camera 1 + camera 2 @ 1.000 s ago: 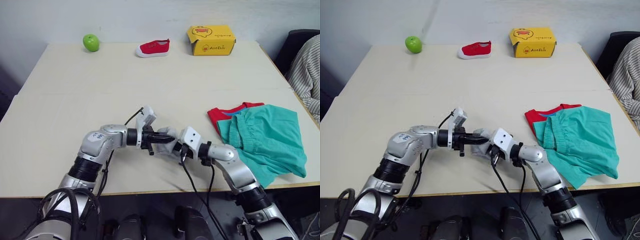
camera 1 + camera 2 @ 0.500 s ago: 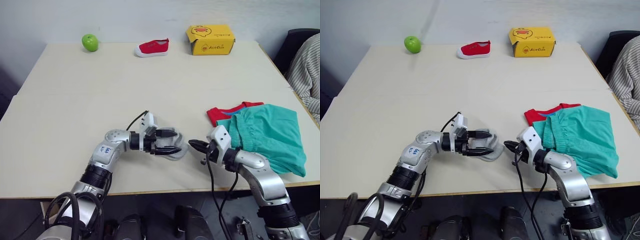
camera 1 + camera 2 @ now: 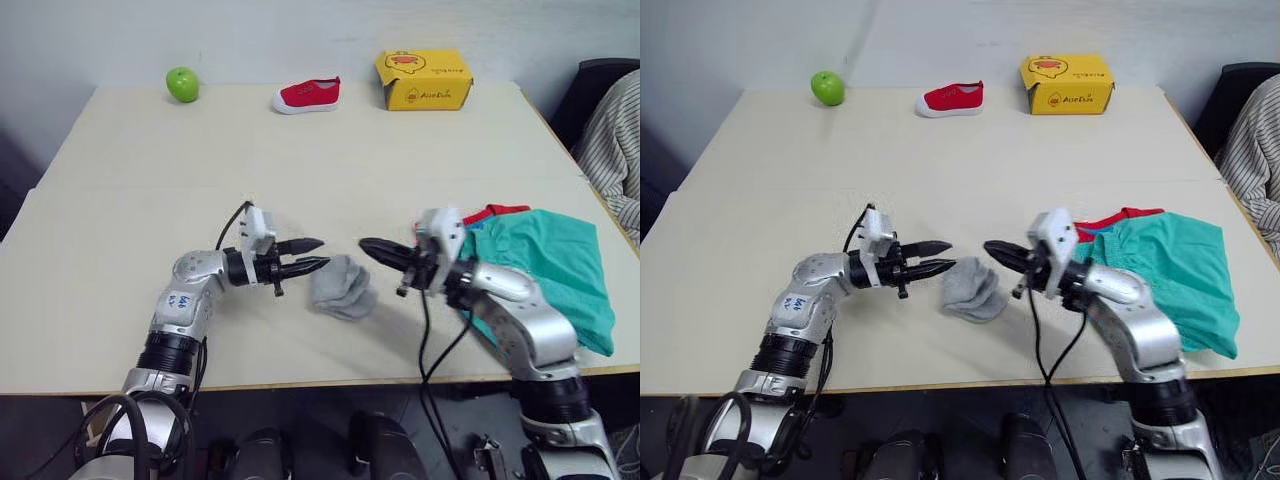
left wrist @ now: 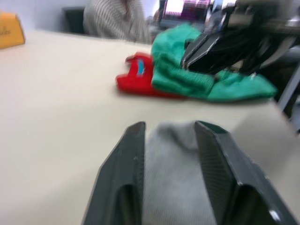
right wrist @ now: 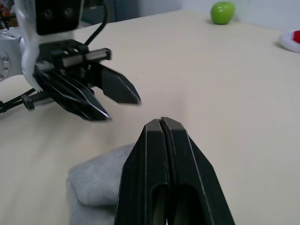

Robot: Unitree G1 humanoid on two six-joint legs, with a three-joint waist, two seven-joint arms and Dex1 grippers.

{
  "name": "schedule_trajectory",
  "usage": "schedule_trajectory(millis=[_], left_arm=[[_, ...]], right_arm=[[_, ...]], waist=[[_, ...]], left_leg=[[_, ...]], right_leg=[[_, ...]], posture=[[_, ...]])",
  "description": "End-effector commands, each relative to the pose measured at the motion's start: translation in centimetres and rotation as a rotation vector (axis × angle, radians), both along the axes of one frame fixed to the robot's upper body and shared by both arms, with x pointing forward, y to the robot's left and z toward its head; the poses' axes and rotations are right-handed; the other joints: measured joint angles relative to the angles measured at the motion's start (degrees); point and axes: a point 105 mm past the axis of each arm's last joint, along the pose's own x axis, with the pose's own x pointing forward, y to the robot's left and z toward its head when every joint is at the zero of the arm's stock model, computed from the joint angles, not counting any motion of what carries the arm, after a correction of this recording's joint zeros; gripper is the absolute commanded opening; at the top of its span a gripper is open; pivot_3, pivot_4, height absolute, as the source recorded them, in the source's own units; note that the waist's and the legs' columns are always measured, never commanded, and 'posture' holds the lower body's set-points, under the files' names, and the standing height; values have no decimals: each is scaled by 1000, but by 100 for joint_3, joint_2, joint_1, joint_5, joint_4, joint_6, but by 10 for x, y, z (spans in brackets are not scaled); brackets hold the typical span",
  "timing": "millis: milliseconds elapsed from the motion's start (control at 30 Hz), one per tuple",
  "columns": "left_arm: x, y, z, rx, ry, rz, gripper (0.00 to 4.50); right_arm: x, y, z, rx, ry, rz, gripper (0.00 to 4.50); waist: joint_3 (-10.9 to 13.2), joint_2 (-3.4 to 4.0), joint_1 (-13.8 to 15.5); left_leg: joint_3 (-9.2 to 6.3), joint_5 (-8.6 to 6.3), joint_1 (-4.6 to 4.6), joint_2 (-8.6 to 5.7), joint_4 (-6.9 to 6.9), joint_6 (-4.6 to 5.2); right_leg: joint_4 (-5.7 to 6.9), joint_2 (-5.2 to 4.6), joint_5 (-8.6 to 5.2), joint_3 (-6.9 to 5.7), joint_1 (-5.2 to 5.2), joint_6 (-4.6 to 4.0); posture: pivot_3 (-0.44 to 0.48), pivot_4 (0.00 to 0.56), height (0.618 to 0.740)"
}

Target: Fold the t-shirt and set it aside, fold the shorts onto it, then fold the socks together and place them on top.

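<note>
So the socks [image 3: 340,287] are sitting in a soft grey bundle on the table [image 3: 130,200], near the front edge, right between my two grippers. Nothing's holding them, they're just lying there on the tabletop.

My left gripper [image 3: 308,255] is pointed at the bundle from my left, tips just beside it but not touching. Fingers are spread apart, empty. From the left wrist camera I can see the grey knit right past the gap between the two black fingers [image 4: 124,173].

My right gripper [image 3: 368,246] comes in from the other side, hovering a bit above and beside the socks. That one's pressed closed with nothing in it; the right wrist view shows the two fingers [image 5: 152,173] flat against each other, with the grey bundle below them and my left gripper across from it.

The shorts [image 3: 545,275] are over on my right, near the table's right edge, lying on top of the t-shirt [image 3: 490,213]. Only a red strip of the shirt with a bit of blue neckband sticks out at the far side of the teal fabric.

Along the far edge of the table: a green apple [image 3: 182,84], a little red shoe [image 3: 306,96] and a yellow box [image 3: 423,80]. Someone in a striped top [image 3: 615,140] is at the right side.
</note>
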Motion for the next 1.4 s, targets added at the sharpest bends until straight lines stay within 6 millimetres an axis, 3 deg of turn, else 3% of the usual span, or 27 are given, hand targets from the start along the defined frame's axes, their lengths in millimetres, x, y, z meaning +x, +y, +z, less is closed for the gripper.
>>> schedule_trajectory(millis=[33, 100, 233, 400, 600, 667, 767, 967, 1133, 1267, 1400], left_arm=[[-9, -18, -18, 70, -23, -46, 535], [-16, -25, -25, 90, -29, -78, 31], [-22, -29, -44, 171, -51, -84, 31], [-17, -27, -50, 194, -63, -42, 31], [-14, -25, -48, 198, -74, -29, 31], [-12, -23, -44, 179, -77, -22, 31], [-6, -21, -34, 137, -77, 13, 31], [-2, -21, -29, 126, -64, 22, 31], [-7, -26, -38, 138, -35, 1, 31], [-6, -26, -39, 132, -23, 6, 31], [-5, -27, -39, 133, -20, 7, 31]], right_arm=[[5, 16, -4, -52, -52, 38, 0], [9, 22, -11, -50, -29, 57, 0], [18, 21, -38, -122, 28, 83, 0], [38, 2, -67, -211, 67, 27, 0], [60, -27, -54, -164, 27, -87, 0], [56, -31, -40, -111, -1, -65, 0], [35, -26, -20, -25, -64, 32, 0], [2, -4, -15, 22, -110, 150, 0], [-8, 5, -49, -73, -56, 166, 0], [-9, -12, -68, -132, 1, 129, 0], [-23, -32, -67, -150, 29, 139, 0]], waist=[[0, 0, 0], [0, 0, -7], [0, 0, -17], [0, 0, -26], [-1, 1, -12], [-1, 1, -19], [0, 1, -20], [0, 2, -25], [0, 2, -20], [0, 2, -4], [0, 2, -4]], left_leg=[[-1, 0, -3, -1, 0, 3], [4, -6, -10, -6, 1, 13], [8, -9, -9, -3, 1, 16], [13, -5, 8, -1, 5, 16], [10, 0, 13, 0, 7, 13], [11, 0, 10, 0, 7, 13], [11, 0, 7, 3, 5, 13], [9, 0, 9, 5, 5, 12], [9, -1, 8, 4, 5, 11], [9, -1, 7, -1, 6, 13], [8, -2, 8, 0, 6, 14]], right_leg=[[-2, 0, 2, -1, 0, 3], [-8, -3, 5, 2, -2, 8], [-13, 1, 5, 1, -2, 10], [-5, -3, 5, 8, 6, 10], [8, -8, 6, 8, 9, 9], [8, -8, 6, 8, 8, 9], [4, -4, 6, 7, 6, 9], [4, -2, 6, 7, 6, 9], [3, -3, 5, 6, 6, 9], [2, -7, 6, 7, 7, 9], [1, -6, 6, 6, 7, 9]], posture=[[0, 150, 740], [0, 150, 740], [0, 150, 740], [0, 150, 740], [0, 150, 740], [0, 150, 740], [0, 150, 740], [0, 150, 740], [0, 150, 740], [0, 150, 740], [0, 150, 740]])
